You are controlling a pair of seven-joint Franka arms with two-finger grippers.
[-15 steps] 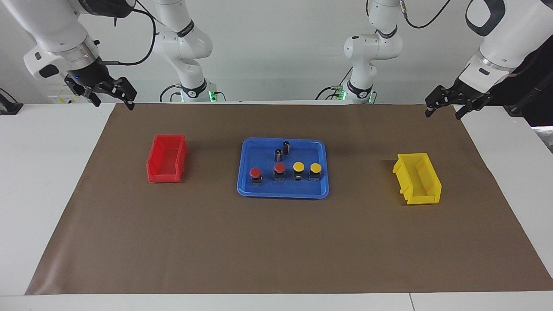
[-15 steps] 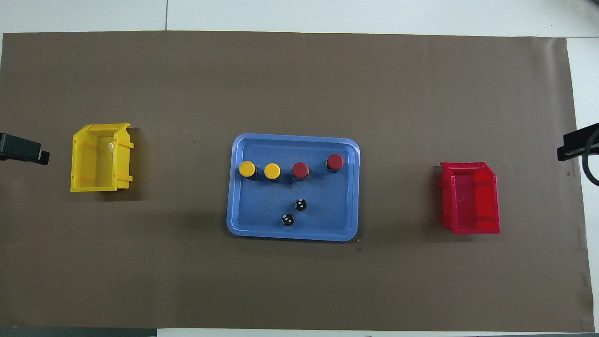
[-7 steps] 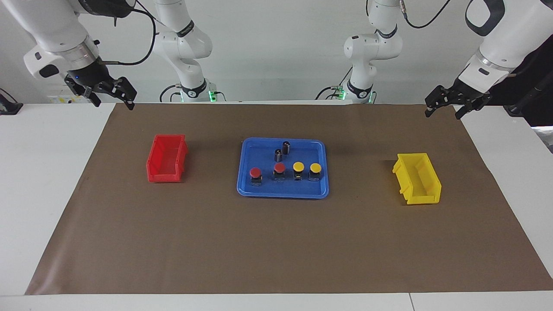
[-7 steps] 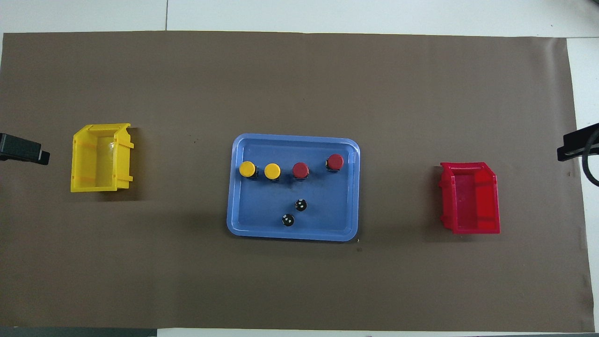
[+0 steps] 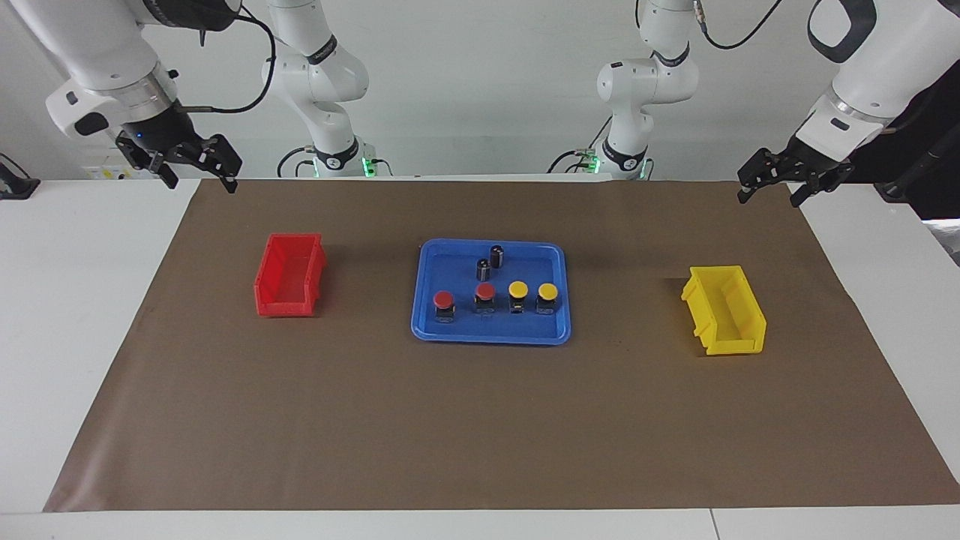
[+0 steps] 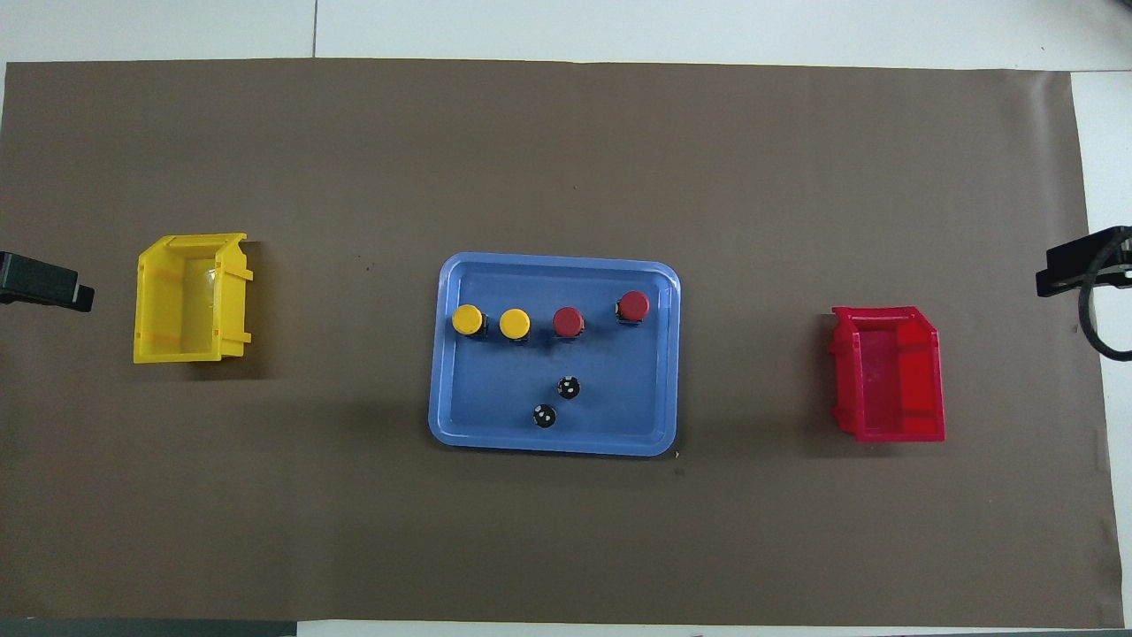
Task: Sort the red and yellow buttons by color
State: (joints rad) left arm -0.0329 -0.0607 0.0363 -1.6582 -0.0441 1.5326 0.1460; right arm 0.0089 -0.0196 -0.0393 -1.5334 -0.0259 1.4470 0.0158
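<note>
Sorting has not begun: two red-capped push-buttons [image 5: 444, 301] and two yellow-capped push-buttons [image 5: 518, 289] stand in the blue plastic tray [image 5: 427, 327] mid-table. Both the right gripper [image 5: 196, 164] and left gripper [image 5: 772, 182] hover, fingers spread and empty, over the middle of the table's left and right edges (either must descend first).

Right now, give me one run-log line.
buttons: two red buttons, two yellow buttons on blue tray | bins: empty | left gripper: open, raised | right gripper: open, raised

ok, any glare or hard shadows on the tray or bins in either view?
Overhead view: soft shadow beside the blue tray and yellow bin, faint sheen inside the bin; facing view: even light, no glare on the tray or red bin.
</note>
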